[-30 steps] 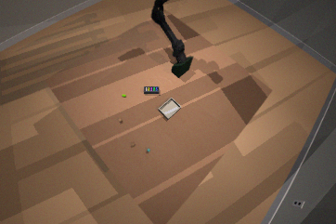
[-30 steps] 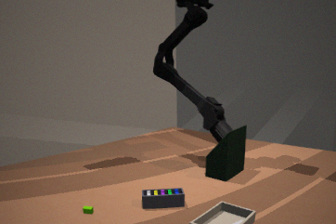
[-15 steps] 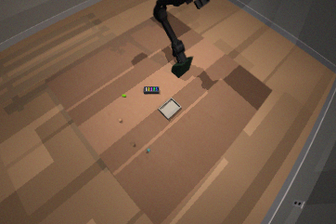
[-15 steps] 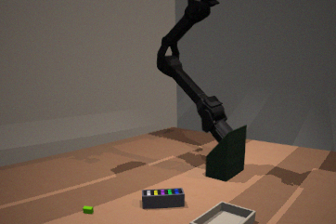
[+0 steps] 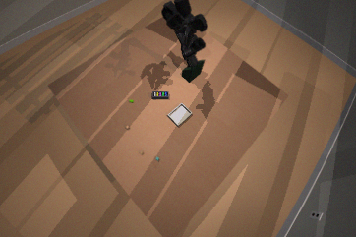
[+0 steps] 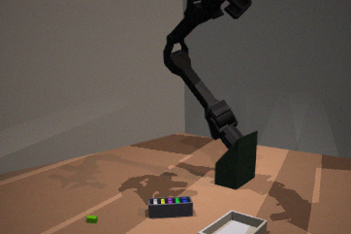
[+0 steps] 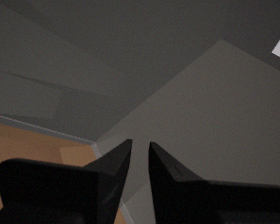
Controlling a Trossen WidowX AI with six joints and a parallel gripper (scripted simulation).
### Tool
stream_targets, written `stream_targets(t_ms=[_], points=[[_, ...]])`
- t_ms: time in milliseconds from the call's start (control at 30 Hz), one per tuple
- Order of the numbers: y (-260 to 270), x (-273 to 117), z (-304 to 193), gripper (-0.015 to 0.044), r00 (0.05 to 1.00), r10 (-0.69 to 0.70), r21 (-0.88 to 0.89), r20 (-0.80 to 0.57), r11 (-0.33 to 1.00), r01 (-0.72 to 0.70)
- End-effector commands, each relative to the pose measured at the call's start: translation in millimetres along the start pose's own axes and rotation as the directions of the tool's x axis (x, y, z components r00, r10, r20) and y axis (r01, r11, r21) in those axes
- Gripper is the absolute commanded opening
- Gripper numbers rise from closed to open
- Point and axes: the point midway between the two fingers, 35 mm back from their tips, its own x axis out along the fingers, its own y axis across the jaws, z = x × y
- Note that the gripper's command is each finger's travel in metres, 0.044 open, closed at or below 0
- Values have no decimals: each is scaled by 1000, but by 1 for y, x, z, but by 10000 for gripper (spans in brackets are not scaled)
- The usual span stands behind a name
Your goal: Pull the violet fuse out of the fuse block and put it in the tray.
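Arm raised high at upper centre, gripper [image 7: 140, 150] fingers nearly together on nothing, fuse block [image 6: 170, 207] bottom centre, tray [image 6: 220, 223] lower right.

bare test room, grey walls [image 6: 87, 67], wooden floor [image 5: 221, 166]

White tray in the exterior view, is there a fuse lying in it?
No, the white tray shows only its pale bare floor, with no fuse inside.

The brown wooden floor [image 5: 74, 132] carries a fuse block [image 6: 170, 207], a white tray [image 6: 234, 224] just beside it, and a green cube [image 6: 92, 218] farther off.
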Motion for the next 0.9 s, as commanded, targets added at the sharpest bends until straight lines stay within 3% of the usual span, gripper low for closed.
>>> stream_targets(t_ms=[0,167,367,633,867], points=[[30,24,-58,69,979,109,66,-173,993,-99],[66,37,-137,69,890,246,178,-384,966,-190],[112,28,-228,69,700,401,332,-590,911,-242],[172,-23,-333,69,337,576,532,-745,817,-222],[223,-96,-402,69,-57,676,676,-735,724,-136]])
